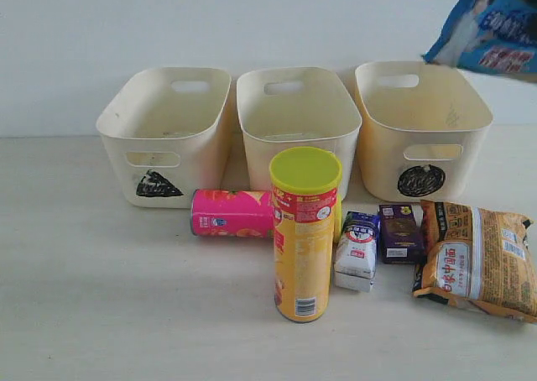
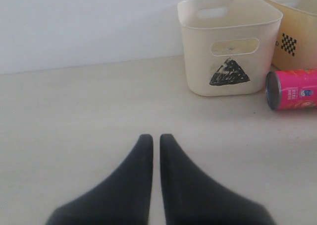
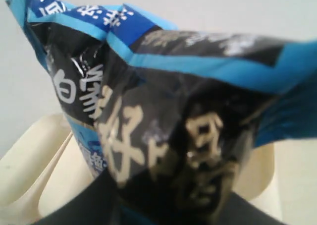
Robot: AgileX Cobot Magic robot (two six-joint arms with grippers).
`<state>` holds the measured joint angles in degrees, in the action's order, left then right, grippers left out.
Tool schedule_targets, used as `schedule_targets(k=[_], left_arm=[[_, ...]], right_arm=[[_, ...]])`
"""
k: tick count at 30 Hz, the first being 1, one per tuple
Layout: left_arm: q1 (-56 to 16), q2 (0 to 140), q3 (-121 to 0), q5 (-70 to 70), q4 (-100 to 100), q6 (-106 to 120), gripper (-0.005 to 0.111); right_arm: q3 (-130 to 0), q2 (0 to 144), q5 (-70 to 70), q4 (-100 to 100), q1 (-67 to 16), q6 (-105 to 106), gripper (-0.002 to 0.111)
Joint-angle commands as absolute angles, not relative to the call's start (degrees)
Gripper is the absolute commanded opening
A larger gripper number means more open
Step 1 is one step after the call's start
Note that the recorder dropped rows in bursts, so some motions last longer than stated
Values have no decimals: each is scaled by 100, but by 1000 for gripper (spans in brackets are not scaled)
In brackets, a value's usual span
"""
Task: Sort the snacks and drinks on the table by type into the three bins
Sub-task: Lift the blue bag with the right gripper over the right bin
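The left tool [image 2: 156, 137] hung low over the bare bench [image 2: 74, 116]. Its two dark fingers were pressed together with only a thin slit between them, and they pointed toward the left bin [image 2: 225, 46].

The right tool [image 3: 163, 210] was raised in the air by the right bin [image 1: 386, 171], pinching the blue-white bag [image 1: 487, 28]. In the exterior view that arm was out of frame and the top right corner cut the bag off. In the right wrist view the blurred bag filled the picture and hid all of the tool but dark shapes on either side.

In front of the middle bin [image 1: 260, 154] the upright yellow tube [image 1: 304, 247] covered one end of the lying pink tube [image 1: 231, 213]. The white-and-blue carton [image 1: 357, 251] and the purple carton [image 1: 400, 232] sat beside it. The frame edge clipped the orange-brown bag [image 1: 478, 259].
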<state>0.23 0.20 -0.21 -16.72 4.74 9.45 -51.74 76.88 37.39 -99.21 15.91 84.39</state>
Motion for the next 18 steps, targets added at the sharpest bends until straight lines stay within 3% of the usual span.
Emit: schedule_targets(k=[1, 7, 18], left_arm=[[9, 0, 0, -1673, 487, 946, 4], [9, 0, 0, -1673, 487, 946, 4], [10, 0, 0, -1673, 487, 946, 4]], right_arm=[[-5902, 7956, 3251, -9995, 1597, 8426, 0], [-6673, 8667, 3098, -9995, 1463, 8426, 0], [-7923, 10406, 1786, -9995, 473, 9204, 0]])
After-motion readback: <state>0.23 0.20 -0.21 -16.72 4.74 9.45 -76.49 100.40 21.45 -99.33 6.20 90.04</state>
